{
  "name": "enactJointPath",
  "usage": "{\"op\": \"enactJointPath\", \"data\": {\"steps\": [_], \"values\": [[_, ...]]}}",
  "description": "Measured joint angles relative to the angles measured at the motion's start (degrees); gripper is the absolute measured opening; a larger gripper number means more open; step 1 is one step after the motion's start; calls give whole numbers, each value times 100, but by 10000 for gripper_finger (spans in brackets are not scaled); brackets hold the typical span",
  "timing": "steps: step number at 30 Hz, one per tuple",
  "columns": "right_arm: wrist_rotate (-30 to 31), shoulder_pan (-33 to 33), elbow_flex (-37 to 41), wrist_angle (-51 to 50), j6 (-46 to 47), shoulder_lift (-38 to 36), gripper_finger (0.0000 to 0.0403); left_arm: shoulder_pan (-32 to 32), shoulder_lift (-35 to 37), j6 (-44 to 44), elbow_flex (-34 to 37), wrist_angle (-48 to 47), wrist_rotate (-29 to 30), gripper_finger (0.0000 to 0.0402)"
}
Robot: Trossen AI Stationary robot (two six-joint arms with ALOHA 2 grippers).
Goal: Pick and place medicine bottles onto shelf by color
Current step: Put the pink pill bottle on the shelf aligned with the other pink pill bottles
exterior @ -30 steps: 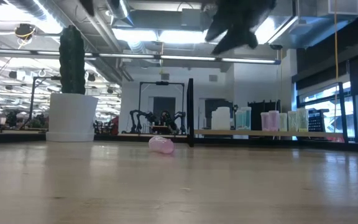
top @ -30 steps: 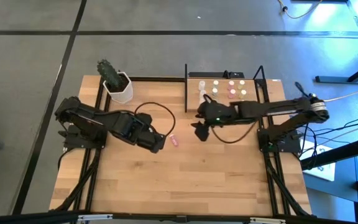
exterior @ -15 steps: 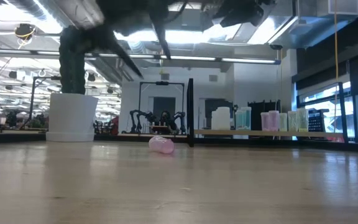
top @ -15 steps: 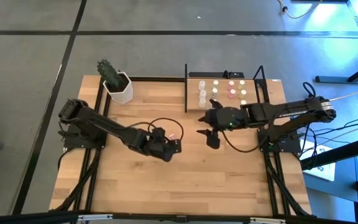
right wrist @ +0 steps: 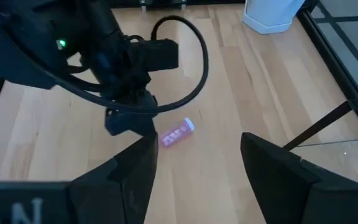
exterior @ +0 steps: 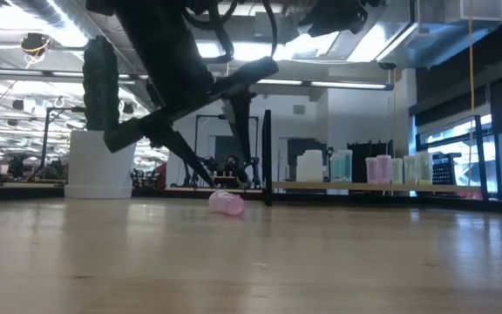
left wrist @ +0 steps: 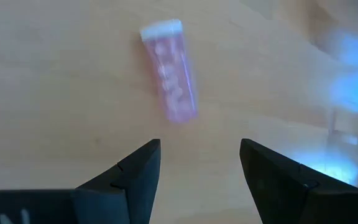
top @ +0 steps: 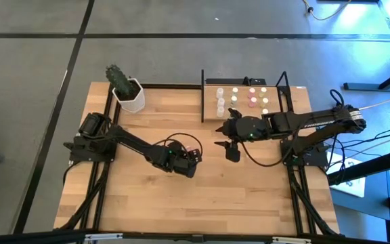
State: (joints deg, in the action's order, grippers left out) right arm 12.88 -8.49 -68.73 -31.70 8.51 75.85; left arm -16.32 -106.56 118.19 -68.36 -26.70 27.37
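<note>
Step in hand: left end effector (left wrist: 199,163) closing in on the pink bottle (left wrist: 169,70), which lies on its side on the worktop (top: 215,196) near the middle, nearer the far edge, well short of the shelf (top: 244,98). To do it well: centre the fingers across the bottle's body, not its white cap, and come low before closing, since it may roll.

Left end effector: spread, empty, bottle just ahead of the tips, untouched.

Right end effector (top: 231,150): spread, empty, hanging near the shelf.

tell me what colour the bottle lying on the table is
Pink with a white cap; the bottle shows best in the left wrist view.
</note>
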Motion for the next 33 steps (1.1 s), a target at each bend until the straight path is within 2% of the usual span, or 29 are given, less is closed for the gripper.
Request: {"op": "enactJointPath", "data": {"steps": [7,16,27,33], "values": [[0,0,0,50,20,0,231,195,2,-11,-2,-114,350,214],[0,0,0,59,17,0,231,337,2,-20,-2,-111,332,214],[0,0,0,57,20,2,231,291,-120,226,-10,-215,254,214],[-1,0,0,61,18,7,231,404,-329,234,-10,22,-140,214]]}}
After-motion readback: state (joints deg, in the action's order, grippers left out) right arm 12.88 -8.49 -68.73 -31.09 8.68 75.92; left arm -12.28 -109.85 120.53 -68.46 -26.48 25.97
